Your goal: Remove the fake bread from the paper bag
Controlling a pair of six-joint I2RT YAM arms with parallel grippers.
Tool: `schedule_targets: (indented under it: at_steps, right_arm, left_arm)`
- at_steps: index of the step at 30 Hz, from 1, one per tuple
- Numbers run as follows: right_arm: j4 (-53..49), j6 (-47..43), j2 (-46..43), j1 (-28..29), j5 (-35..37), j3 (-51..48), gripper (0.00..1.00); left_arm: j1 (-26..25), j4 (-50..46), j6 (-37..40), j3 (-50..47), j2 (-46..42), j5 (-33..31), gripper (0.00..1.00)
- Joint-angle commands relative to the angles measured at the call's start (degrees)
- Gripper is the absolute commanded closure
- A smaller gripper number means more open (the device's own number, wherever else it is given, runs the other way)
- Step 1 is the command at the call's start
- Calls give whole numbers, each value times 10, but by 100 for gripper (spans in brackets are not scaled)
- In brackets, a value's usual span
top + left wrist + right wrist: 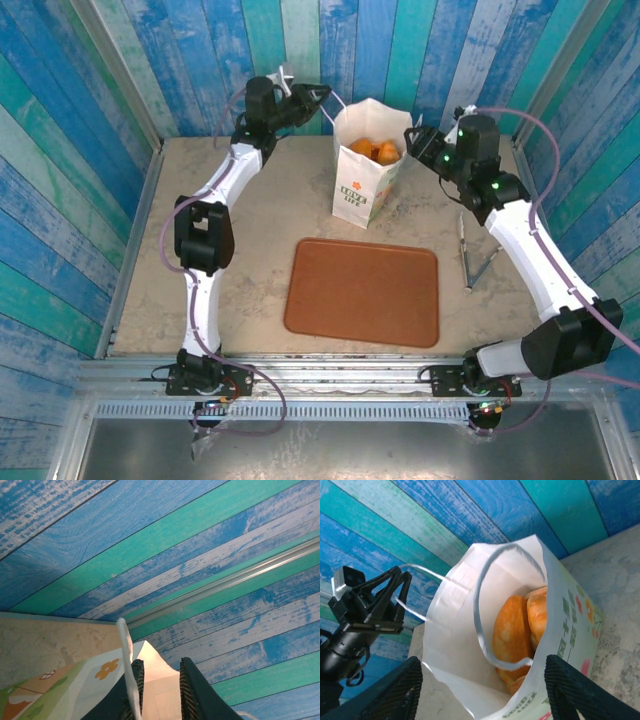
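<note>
fake bread [512, 630] partly hidden inside paper bag [452, 630], bag base cut off, left tool [160, 667] cropped at bottom edge

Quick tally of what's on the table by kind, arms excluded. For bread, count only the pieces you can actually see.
Paper bag: 1
Fake bread in the bag's open mouth: 2 clearly seen, any more are hidden
Brown tray: 1
Metal tongs: 1
Total: 5 seen

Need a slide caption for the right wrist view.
Right gripper open at the mouth of the paper bag, orange fake bread inside.
</note>
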Motion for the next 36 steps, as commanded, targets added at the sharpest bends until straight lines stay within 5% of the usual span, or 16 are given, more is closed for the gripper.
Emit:
schedule_targets:
  at_steps: [1, 10, 17, 21, 28, 36]
  right_arm:
    - [-16, -14, 22, 3, 30, 34, 38]
    - [-59, -42, 105, 1, 63, 130, 48]
    - [-57, -63, 121, 1, 43, 161, 89]
    - [-51, -69, 128, 1, 16, 176, 99]
    - [-12, -41, 146, 7, -78, 181, 100]
    - [41, -11, 170, 56, -146, 183, 99]
  left_arm:
    - [-1, -22, 8, 41, 50, -8, 77]
    - [0, -63, 8, 102, 85, -1, 84]
    - [8, -40, -2, 103, 81, 10, 100]
    - [20, -40, -1, 120, 73, 9, 100]
    - [60, -75, 21, 122, 34, 16, 100]
    - [114, -70, 57, -23, -92, 19, 100]
